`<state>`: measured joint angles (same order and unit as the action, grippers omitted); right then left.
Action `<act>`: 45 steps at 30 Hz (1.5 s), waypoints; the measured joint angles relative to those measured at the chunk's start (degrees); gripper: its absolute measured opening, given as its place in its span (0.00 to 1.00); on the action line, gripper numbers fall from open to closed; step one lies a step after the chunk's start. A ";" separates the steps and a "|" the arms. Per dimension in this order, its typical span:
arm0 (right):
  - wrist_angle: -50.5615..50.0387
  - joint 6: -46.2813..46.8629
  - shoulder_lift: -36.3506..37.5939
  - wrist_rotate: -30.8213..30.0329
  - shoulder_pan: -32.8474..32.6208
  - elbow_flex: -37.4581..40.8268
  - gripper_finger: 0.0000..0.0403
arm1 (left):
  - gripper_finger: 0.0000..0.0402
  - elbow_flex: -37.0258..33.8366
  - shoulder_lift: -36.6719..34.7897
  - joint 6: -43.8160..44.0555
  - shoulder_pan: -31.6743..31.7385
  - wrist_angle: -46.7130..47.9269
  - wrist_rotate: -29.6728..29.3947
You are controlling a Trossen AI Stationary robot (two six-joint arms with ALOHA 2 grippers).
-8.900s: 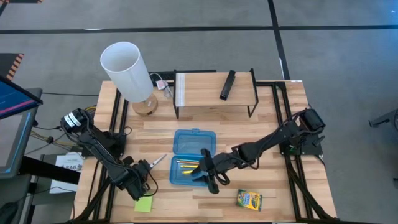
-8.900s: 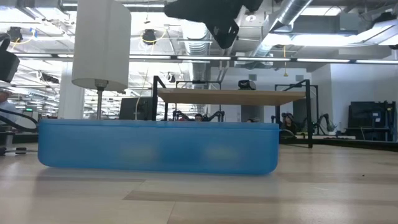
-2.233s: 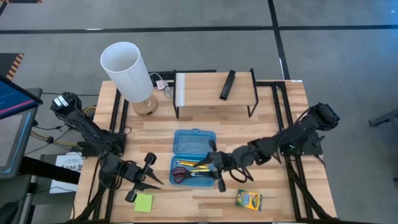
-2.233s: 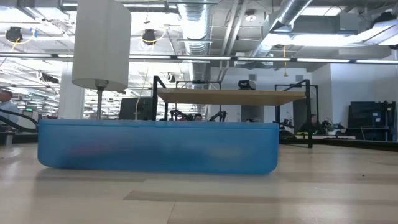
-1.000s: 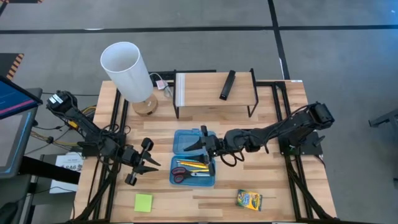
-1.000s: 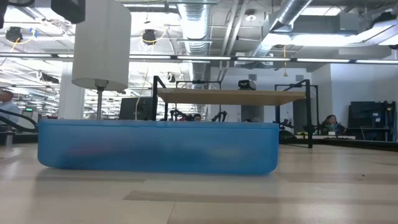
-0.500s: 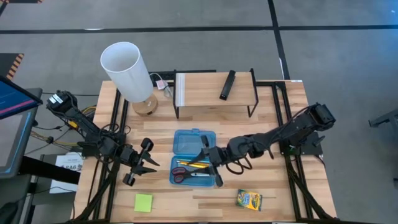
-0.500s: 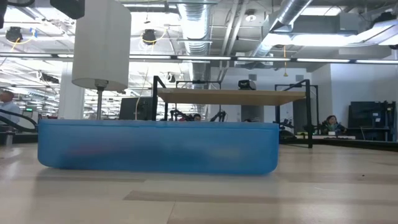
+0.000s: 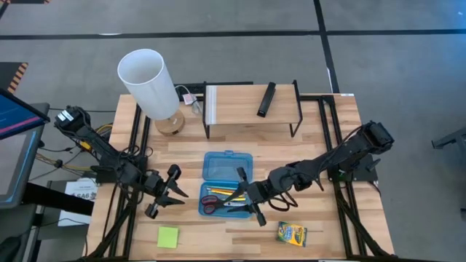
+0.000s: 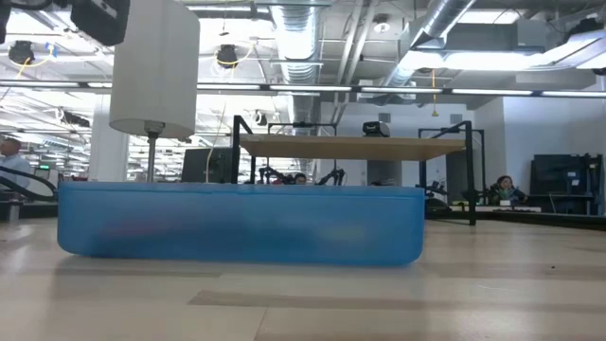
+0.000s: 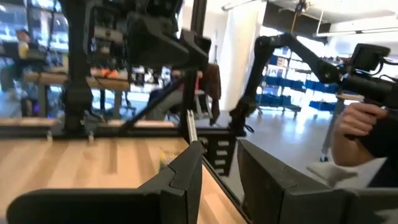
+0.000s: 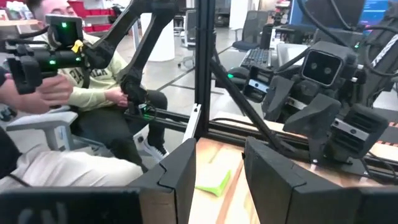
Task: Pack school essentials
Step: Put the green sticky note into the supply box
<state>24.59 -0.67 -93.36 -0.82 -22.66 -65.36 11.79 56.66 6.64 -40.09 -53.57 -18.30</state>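
High view: lime-green sticky-note pad (image 9: 168, 237) and crayon box (image 9: 292, 233) lie flat near the table's front edge, well apart, outside the blue case (image 9: 226, 165) that holds red-and-black-handled scissors (image 9: 211, 206) and pencils (image 9: 226, 194). Both are judged light; the pad thin and soft, best pinched across its edges; the box stiff cardboard, gripped across its narrow sides. Left gripper (image 9: 172, 195) and right gripper (image 9: 251, 200) hover partly open, empty. Lamp (image 9: 151, 83), shelf (image 9: 251, 103) and remote (image 9: 266, 100) stand clear.

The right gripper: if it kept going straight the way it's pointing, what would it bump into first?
Probably the green sticky-note pad, lying on the table just ahead of the right gripper. The left gripper sits beyond and to one side. Depth is hard to judge.
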 joint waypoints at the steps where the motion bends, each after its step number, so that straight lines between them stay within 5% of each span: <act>1: -0.29 0.10 0.06 0.00 -0.28 0.00 0.38 | 0.22 0.00 -0.33 1.12 -0.06 0.86 0.30; 16: -2.90 0.70 0.09 -0.61 -4.31 0.02 0.38 | 0.22 15.48 1.89 34.93 -12.27 52.54 -0.74; 23: -3.17 0.97 0.09 -0.68 -4.83 0.02 0.38 | 0.24 19.26 13.17 44.95 -17.97 53.86 1.27; 30: -3.10 1.81 0.09 -0.70 -4.83 0.02 0.38 | 0.42 26.35 23.56 48.06 -17.92 63.99 3.97; 36: -3.12 2.16 0.09 -0.72 -4.68 0.02 0.38 | 0.56 30.05 25.99 48.93 -16.91 73.95 5.40; 45: -3.16 2.35 0.09 -0.74 -4.67 0.02 0.38 | 0.57 25.64 25.99 51.31 -16.18 68.61 7.59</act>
<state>21.43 1.69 -93.27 -1.56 -27.33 -65.34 37.43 82.65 57.95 -56.27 15.03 -10.71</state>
